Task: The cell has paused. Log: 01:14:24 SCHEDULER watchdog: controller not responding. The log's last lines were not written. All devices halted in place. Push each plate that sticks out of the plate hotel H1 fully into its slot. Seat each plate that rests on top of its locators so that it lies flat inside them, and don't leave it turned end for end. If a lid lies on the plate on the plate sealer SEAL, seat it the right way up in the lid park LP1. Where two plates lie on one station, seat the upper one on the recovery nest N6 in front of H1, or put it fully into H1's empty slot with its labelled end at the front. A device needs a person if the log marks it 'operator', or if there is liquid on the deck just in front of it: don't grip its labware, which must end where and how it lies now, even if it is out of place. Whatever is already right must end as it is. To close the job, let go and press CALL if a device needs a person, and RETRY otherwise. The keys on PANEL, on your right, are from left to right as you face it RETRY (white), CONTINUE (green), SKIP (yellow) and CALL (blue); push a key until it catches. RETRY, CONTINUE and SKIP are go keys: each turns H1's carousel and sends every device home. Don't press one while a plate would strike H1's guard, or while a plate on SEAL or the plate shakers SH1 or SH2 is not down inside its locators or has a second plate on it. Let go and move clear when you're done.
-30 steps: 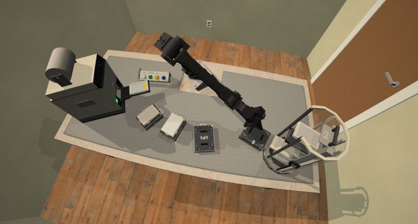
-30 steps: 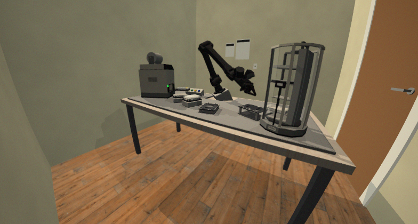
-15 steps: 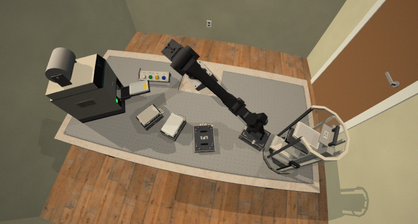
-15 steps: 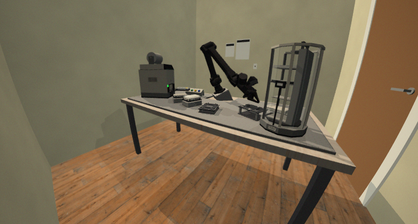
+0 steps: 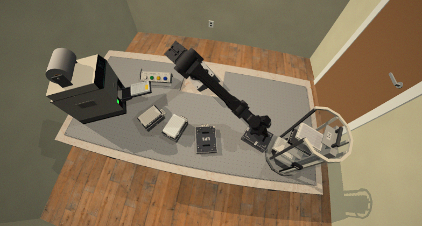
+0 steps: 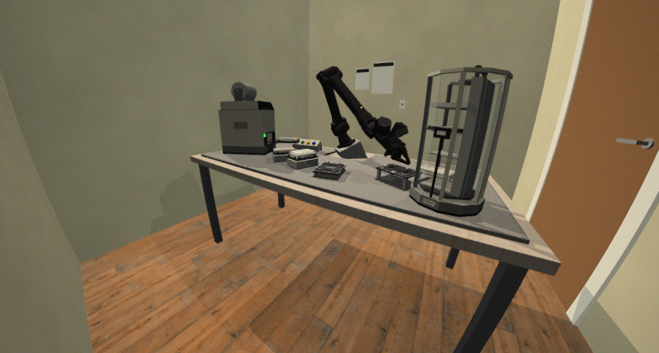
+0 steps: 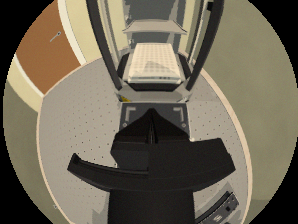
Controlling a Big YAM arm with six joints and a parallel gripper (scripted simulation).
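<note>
My gripper [image 5: 262, 134] [image 6: 405, 159] [image 7: 151, 112] is shut and empty. It hangs just above the dark recovery nest N6 [image 5: 259, 145] [image 6: 392, 172] [image 7: 133, 115], and its tip points at the plate hotel H1 [image 5: 330, 159] [image 6: 461, 138]. In the wrist view a white plate [image 7: 154, 64] [image 5: 280, 145] lies in a low slot of H1, right ahead of the fingers. Its near end appears to lie inside the slot. Another white plate [image 5: 310, 134] lies in a higher slot.
The sealer SEAL [image 5: 89, 92] stands at the far left with a plate [image 5: 140, 88] on its tray. Two shakers carry plates [image 5: 150, 115] [image 5: 175, 126]. The lid park LP1 [image 5: 205, 139] [image 6: 327, 170] stands between them and N6. PANEL [image 5: 155, 76] [image 6: 307, 144] stands near the arm's base.
</note>
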